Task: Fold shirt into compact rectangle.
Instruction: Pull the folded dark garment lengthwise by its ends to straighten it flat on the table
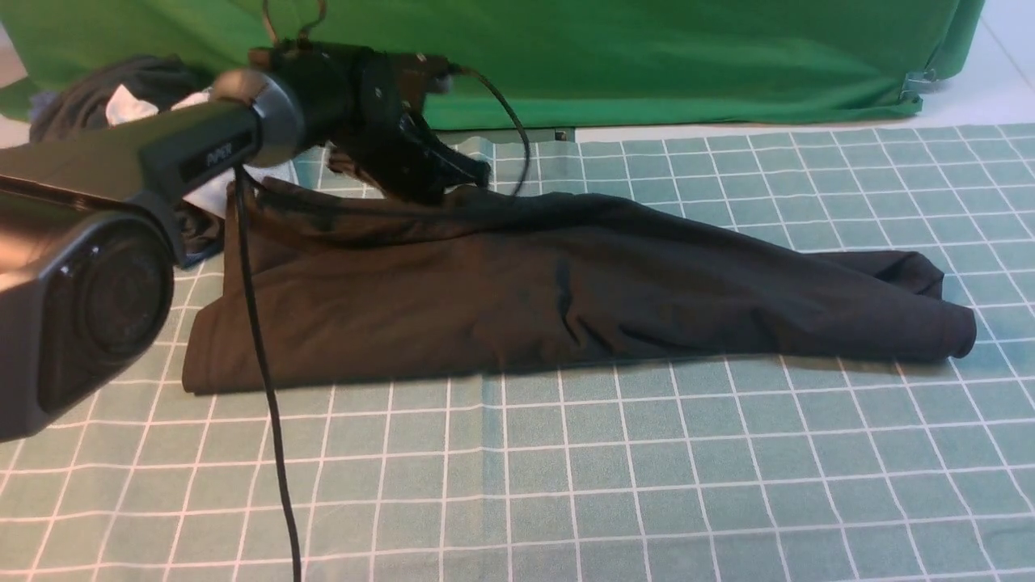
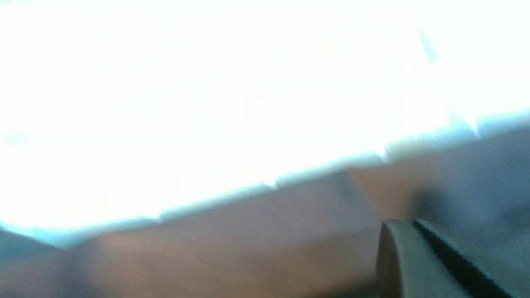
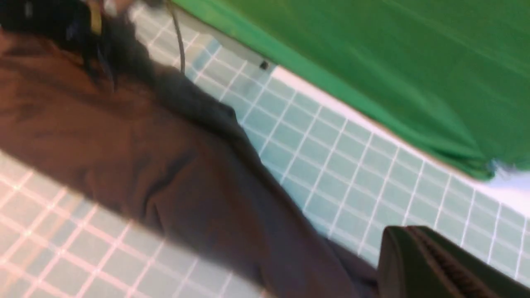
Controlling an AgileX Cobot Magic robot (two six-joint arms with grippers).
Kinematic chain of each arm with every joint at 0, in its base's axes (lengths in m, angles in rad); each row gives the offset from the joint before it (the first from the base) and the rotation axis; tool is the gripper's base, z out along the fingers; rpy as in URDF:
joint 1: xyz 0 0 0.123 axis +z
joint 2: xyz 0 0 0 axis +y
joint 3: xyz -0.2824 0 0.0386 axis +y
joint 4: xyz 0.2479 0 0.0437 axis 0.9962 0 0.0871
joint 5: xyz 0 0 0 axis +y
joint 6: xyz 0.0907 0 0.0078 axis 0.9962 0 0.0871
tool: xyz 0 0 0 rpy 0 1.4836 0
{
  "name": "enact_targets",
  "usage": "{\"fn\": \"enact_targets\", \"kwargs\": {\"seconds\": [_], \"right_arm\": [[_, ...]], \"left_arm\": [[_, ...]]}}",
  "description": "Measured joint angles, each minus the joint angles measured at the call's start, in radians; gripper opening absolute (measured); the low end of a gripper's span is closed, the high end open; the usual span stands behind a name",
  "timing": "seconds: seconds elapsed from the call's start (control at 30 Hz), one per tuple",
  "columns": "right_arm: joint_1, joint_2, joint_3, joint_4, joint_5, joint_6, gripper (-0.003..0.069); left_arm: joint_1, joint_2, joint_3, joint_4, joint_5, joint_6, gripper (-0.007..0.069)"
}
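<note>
The black shirt (image 1: 525, 291) lies in a long band across the checked mat (image 1: 566, 485), wide at the left and narrowing to a bunched end at the right. My left gripper (image 1: 477, 171) reaches over its far left edge, jaws shut, tips pressed into the cloth, which rises toward them. In the left wrist view the shut gripper (image 2: 414, 223) meets blurred shirt fabric (image 2: 248, 240). The right arm is outside the front view. Its gripper (image 3: 408, 229) is shut and empty, hovering over the mat (image 3: 352, 174) beside the shirt (image 3: 165, 165).
A heap of dark grey and white clothes (image 1: 121, 97) sits at the back left behind my left arm. The green backdrop (image 1: 647, 56) hangs along the mat's far edge. A black cable (image 1: 267, 404) dangles from the left arm across the shirt's left end.
</note>
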Motion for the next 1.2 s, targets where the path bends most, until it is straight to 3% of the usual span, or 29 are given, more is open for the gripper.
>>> {"fn": "enact_targets", "kwargs": {"seconds": [0.07,0.23,0.43,0.57,0.97,1.2], "right_arm": [[0.000,-0.017,0.047,-0.019,0.000,0.000,0.0004],[-0.057,-0.028,0.253,-0.100,-0.026,-0.006,-0.0001],[-0.239,0.011,0.344,0.034,-0.079,-0.065,-0.0001],[-0.322,0.010,0.344,0.163,-0.098,-0.149,-0.0001],[-0.334,0.010,0.344,0.238,-0.101,-0.202,-0.0001],[-0.334,0.010,0.344,0.316,-0.102,-0.204,-0.0001]], "left_arm": [[0.013,0.000,-0.043,0.001,0.053,-0.017,0.0011],[0.041,-0.023,-0.249,-0.064,0.376,0.021,0.0011],[0.010,-0.065,-0.275,-0.205,0.530,0.130,0.0011],[-0.049,0.000,-0.267,-0.168,0.543,0.134,0.0011],[-0.088,0.156,-0.261,0.079,0.499,-0.016,0.0011],[-0.088,0.178,-0.265,0.232,0.264,-0.096,0.0011]]}}
